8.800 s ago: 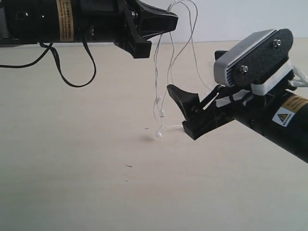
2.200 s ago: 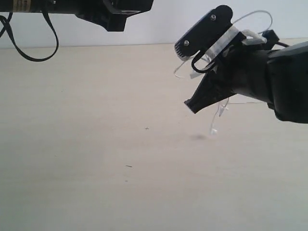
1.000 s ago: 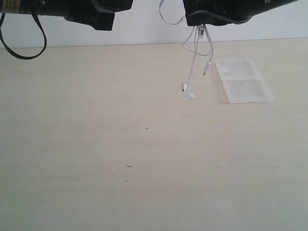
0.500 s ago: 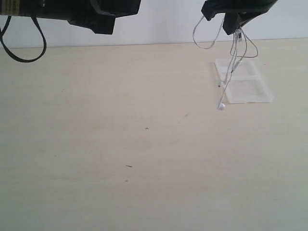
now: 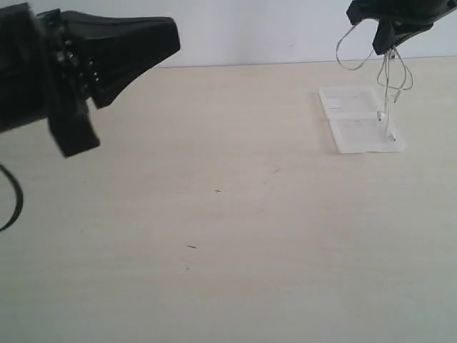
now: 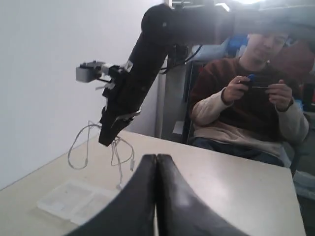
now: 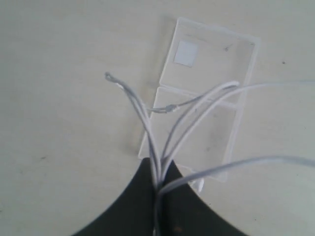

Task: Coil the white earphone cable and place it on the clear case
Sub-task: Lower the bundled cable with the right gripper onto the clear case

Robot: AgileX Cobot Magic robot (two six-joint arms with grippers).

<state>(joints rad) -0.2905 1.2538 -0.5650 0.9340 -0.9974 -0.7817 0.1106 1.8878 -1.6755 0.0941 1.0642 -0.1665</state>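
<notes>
Black and wedge-shaped, nearest the lens: left gripper (image 5: pixel 170 37), well apart from the flat, translucent, two-halved plastic clear case (image 5: pixel 360 139) and far to its left. Jaws pressed flat together on nothing. Looms much larger than half a second ago, so apparently swung toward the camera, out of the work.

Beyond it, pale beige table (image 5: pixel 214 236), bare between that gripper and the case.

Farther back, above the case: thin white earphone cable (image 5: pixel 386 75), gathered in loose loops and pinched in the clenched black right gripper (image 5: pixel 391 41). Half a second ago hung at the case's left edge, one earbud dangling off its near left corner; now hangs over the case's right side, low ends down by the near half. Touching the plastic or just above it: cannot tell. Seen from the right wrist, strands fanning across both halves.

Carry looks nearly done. Left to do, by this reading: lowering and letting go, with some risk of loops spilling past the case's right edge.
</notes>
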